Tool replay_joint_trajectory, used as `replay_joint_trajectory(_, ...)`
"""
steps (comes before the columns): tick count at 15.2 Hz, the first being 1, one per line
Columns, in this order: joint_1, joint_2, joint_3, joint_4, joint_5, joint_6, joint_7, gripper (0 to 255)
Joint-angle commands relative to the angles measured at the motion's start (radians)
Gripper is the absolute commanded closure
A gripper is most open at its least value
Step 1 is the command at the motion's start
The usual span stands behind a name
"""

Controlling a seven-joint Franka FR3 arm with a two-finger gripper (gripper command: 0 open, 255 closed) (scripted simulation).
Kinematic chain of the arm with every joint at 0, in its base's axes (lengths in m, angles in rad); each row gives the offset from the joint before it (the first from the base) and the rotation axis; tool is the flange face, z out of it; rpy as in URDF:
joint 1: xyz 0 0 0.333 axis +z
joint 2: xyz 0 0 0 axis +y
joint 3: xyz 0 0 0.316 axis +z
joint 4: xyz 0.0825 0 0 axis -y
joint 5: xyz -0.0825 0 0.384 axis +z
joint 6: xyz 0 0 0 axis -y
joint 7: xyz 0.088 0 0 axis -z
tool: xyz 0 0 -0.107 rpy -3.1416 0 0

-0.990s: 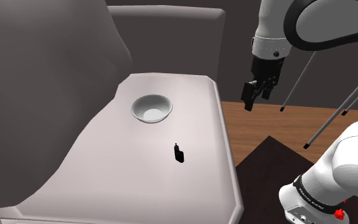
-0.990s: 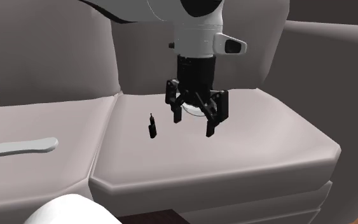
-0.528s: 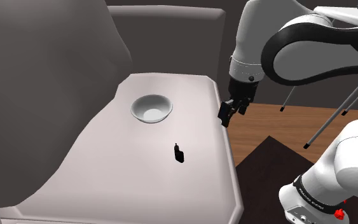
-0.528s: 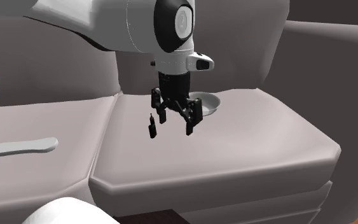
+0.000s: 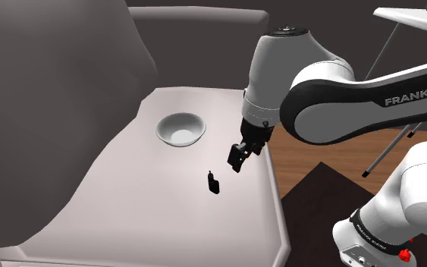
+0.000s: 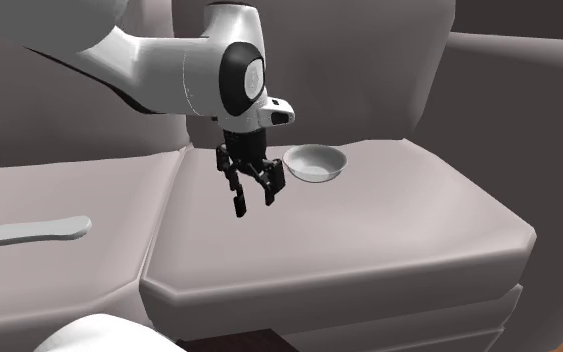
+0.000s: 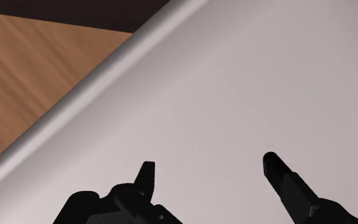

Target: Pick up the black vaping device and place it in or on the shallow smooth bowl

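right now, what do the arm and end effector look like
A white Franka arm with rounded links and dark joint bands, one carrying white FRANKA lettering. The end effector is all black, with two slim fingers.

**Arm** (image 5: 333, 106): white with dark joints. In your shoulder view it rises from the lower right and reaches across toward the left, its forearm roughly level with lettering along the side.

**Wrist** (image 5: 259, 114): white, bent downward at the end of the forearm.

**Tool** (image 5: 237, 159): all black, pointing down at a slight tilt and hanging in the air. Your second exterior view shows it below the dark wrist joint.

**Fingers** (image 7: 284, 181): two, standing apart with a clear gap, clasping nothing.
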Motion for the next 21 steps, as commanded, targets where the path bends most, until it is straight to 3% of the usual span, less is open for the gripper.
replay_joint_trajectory(1, 0.006, 0.06, 0.038, 0.014, 0.0, 0.076, 0.025, 0)
replay_joint_trajectory(5, 0.005, 0.184, 0.117, 0.056, -0.034, 0.211, 0.088, 0)
replay_joint_trajectory(13, -0.018, 0.288, 0.153, 0.035, -0.086, 0.335, 0.131, 0)
replay_joint_trajectory(21, -0.02, 0.296, 0.155, 0.033, -0.091, 0.344, 0.135, 0)
